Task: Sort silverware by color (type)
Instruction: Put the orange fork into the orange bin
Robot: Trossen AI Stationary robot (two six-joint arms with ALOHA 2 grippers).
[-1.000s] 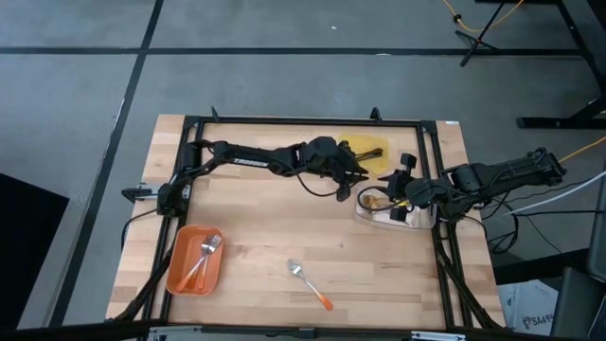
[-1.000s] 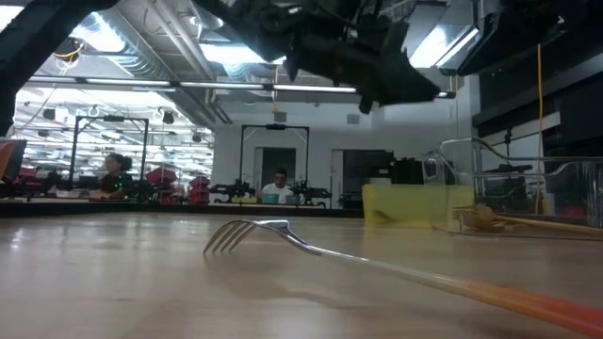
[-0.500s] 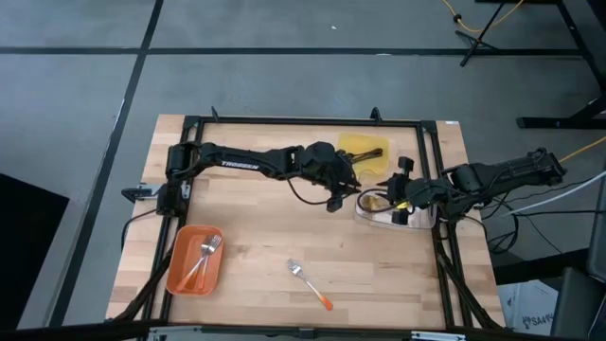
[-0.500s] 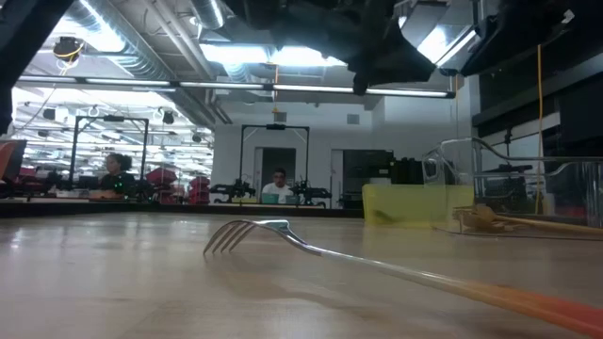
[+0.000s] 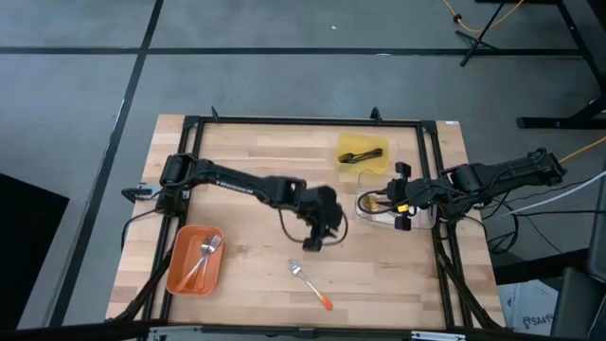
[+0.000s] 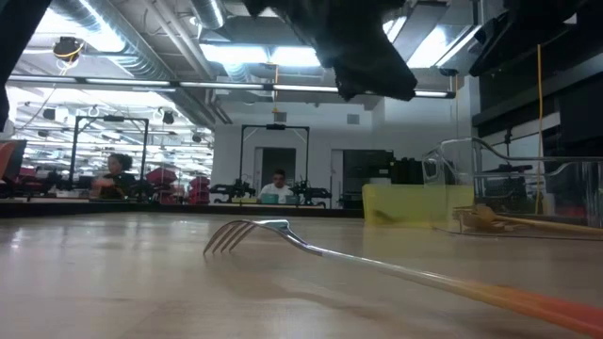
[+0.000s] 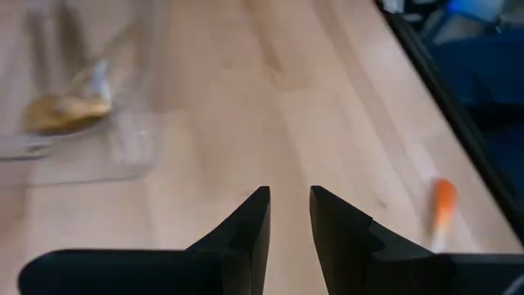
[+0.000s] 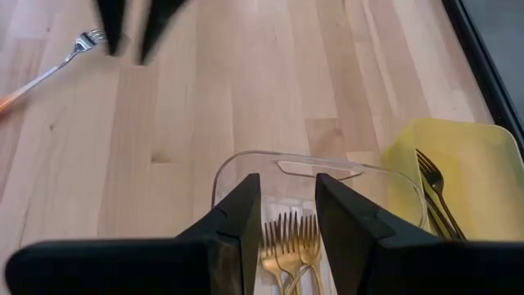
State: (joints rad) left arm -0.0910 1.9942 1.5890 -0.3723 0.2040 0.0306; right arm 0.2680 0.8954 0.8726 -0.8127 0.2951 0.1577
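A silver fork with an orange handle (image 5: 310, 284) lies flat on the bare wood near the table's front edge, its tines (image 6: 231, 235) pointing away from the handle (image 7: 443, 205). My left gripper (image 5: 315, 237) hovers open just beyond it, above the table, with nothing between its fingers (image 7: 288, 197). My right gripper (image 5: 400, 204) stands open over the clear tray (image 8: 319, 164), above the gold forks (image 8: 291, 242) lying in it. Dark utensils (image 8: 434, 184) lie in the yellow tray (image 5: 365, 152). Orange-handled forks (image 5: 204, 256) lie in the orange tray (image 5: 180, 275).
The orange tray sits at the near left, the yellow tray at the far right, and the clear tray (image 5: 383, 210) just in front of it. A black frame (image 5: 284, 121) runs around the table. Bare wood lies across the middle (image 5: 246, 218).
My left gripper has swung from beside the yellow tray toward the table's near edge and a little left, ending over the bare wood close to the orange-handled fork. The fork has not moved.
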